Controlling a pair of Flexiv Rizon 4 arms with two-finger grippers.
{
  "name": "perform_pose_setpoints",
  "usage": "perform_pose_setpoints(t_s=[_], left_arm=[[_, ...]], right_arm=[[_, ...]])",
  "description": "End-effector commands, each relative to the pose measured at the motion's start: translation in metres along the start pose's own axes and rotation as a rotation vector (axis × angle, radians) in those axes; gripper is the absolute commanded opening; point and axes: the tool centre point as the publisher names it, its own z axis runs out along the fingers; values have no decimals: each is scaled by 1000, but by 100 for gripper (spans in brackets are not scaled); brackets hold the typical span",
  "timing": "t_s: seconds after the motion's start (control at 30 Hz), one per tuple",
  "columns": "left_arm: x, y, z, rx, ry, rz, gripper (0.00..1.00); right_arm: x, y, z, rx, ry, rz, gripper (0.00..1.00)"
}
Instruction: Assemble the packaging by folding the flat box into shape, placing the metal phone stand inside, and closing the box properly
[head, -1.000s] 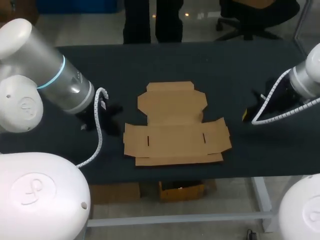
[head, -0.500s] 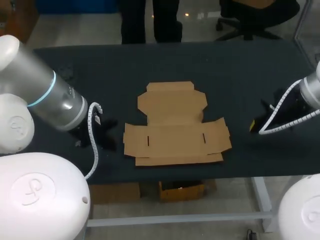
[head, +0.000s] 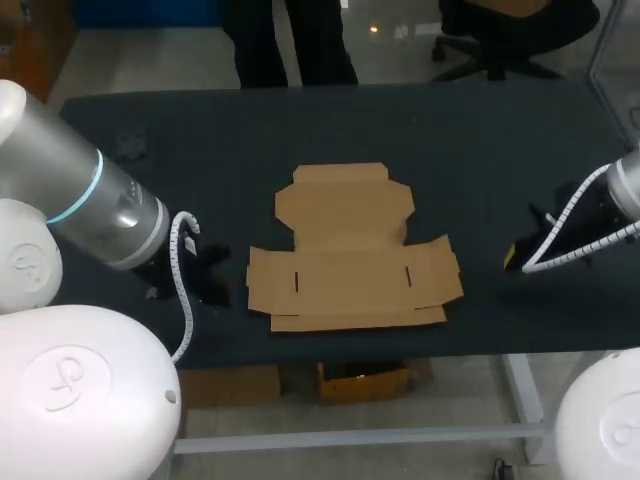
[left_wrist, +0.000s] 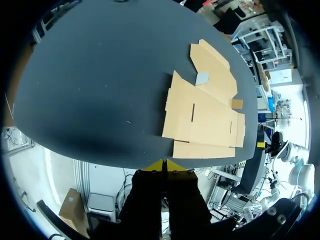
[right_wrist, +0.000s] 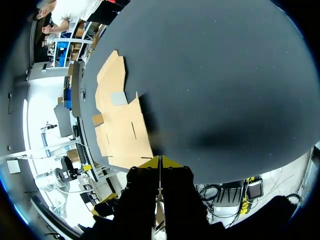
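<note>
The flat brown cardboard box (head: 350, 250) lies unfolded in the middle of the dark table, flaps spread out. In the left wrist view the flat box (left_wrist: 205, 110) is ahead of my left gripper (left_wrist: 164, 164), whose yellow tips are pressed together with nothing between them. My left gripper (head: 212, 285) hangs over the table left of the box, apart from it. My right gripper (head: 512, 258) is to the right of the box, also apart. Its tips (right_wrist: 160, 161) are shut and empty, with the flat box (right_wrist: 120, 125) ahead. A small grey patch (left_wrist: 202, 78) shows at a notch in the cardboard; I cannot tell what it is.
The dark table (head: 450, 150) stretches bare on all sides of the cardboard, except for a small dark object at the far left. Its near edge (head: 400, 345) runs just below the box and close under both grippers. My left arm's white cable (head: 180, 270) hangs beside its gripper.
My left arm has drawn back to the left and toward the near edge, away from the box. My right arm has pulled away to the right. The box has not moved.
</note>
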Motion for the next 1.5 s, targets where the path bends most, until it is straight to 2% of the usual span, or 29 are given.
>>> perform_pose_setpoints(t_s=[0.03, 0.47, 0.63, 0.8, 0.93, 1.07, 1.3, 1.5], left_arm=[[1, 0, 1, 2, -3, 0, 0], [1, 0, 1, 2, -3, 0, 0], [-3, 6, 6, -5, 23, 6, 0], [-7, 18, 12, -26, 62, 47, 0], [-8, 26, 17, -34, 70, 66, 0], [-9, 30, 20, -38, 83, 78, 0], [-9, 39, 27, -49, 96, 109, 0], [-8, 36, 39, -75, 100, 111, 0]], right_arm=[[-1, 0, -1, 1, 3, -1, 0], [-1, 0, -1, 1, 3, -1, 0], [-2, -11, 2, 15, -13, 16, 0], [-6, -30, -1, -39, 20, -59, 0], [-15, -35, 4, -61, 32, -113, 0], [-20, -38, 9, -41, 47, -126, 0], [-18, -56, 11, -16, 66, -189, 0], [-19, -62, 20, 15, 76, -212, 0]])
